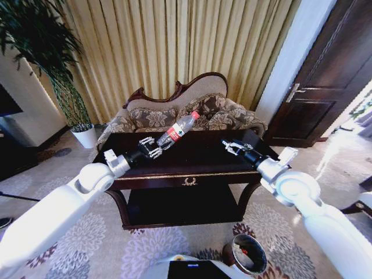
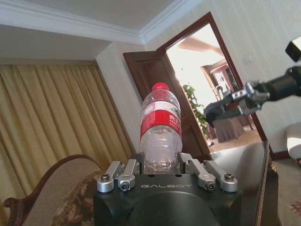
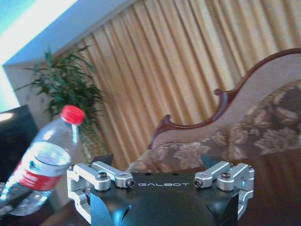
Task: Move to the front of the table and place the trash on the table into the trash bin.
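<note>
Currently the left gripper (image 1: pixel 152 147) clenches a clear plastic bottle with red cap and red-white label (image 1: pixel 178 129) by its base, above the dark glossy wooden surface (image 1: pixel 197 157). The right gripper (image 1: pixel 231 146) hangs released nearby. Held so low, the tilted bottle might slip before reaching the small round reddish-brown trash bin (image 1: pixel 246 253).

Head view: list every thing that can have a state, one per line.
Plastic bottle: capped, tilted, lifted off the table, held at its base.
Left gripper: shut on the bottle.
Right gripper: open, empty, above the table.
Table: top bare where visible.
Trash bin: open-topped, upright on the carpet.
Door: open.
</note>
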Controlling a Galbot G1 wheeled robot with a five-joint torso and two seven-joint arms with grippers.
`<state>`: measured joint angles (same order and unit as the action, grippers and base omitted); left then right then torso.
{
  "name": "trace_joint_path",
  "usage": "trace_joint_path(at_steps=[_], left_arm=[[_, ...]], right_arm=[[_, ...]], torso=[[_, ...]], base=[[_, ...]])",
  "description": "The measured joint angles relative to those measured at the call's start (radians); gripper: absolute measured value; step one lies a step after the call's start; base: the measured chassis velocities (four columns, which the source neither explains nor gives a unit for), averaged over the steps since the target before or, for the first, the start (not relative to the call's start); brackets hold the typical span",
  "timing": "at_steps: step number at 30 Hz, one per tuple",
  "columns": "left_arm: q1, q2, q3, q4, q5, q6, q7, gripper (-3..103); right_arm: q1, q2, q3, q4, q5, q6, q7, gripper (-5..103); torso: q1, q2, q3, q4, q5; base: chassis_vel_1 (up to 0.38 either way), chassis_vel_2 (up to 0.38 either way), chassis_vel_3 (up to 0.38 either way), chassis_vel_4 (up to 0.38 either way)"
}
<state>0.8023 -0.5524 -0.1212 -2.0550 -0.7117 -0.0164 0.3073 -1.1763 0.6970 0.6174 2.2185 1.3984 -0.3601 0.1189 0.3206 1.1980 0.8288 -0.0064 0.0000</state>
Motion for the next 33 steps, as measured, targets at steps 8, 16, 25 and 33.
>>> trace_joint_path(at_steps=[8,16,25,33], left_arm=[[0.051,0.076,-0.073,-0.036,-0.032,-0.001,0.004,37],[-0.020,0.081,0.001,-0.045,-0.034,-0.001,-0.001,37],[-0.107,0.063,0.103,-0.040,-0.029,-0.001,-0.007,37],[-0.186,0.056,0.164,-0.044,-0.030,0.006,-0.020,37]], right_arm=[[0.011,-0.032,0.003,0.038,0.051,-0.005,0.000,100],[0.001,-0.034,-0.023,0.068,0.048,-0.007,0.000,100],[-0.014,-0.024,-0.023,0.100,0.049,-0.007,0.000,100],[-0.009,-0.013,-0.025,0.139,0.049,-0.005,0.000,100]], torso=[[0.000,0.000,0.000,0.0001,-0.0001],[0.000,0.000,0.000,-0.0003,0.0002],[0.000,0.000,0.000,-0.0002,0.0001],[0.000,0.000,0.000,-0.0001,0.0000]], base=[[0.000,0.000,0.000,0.000],[0.000,0.000,0.000,0.000],[0.000,0.000,0.000,0.000],[0.000,0.000,0.000,0.000]])
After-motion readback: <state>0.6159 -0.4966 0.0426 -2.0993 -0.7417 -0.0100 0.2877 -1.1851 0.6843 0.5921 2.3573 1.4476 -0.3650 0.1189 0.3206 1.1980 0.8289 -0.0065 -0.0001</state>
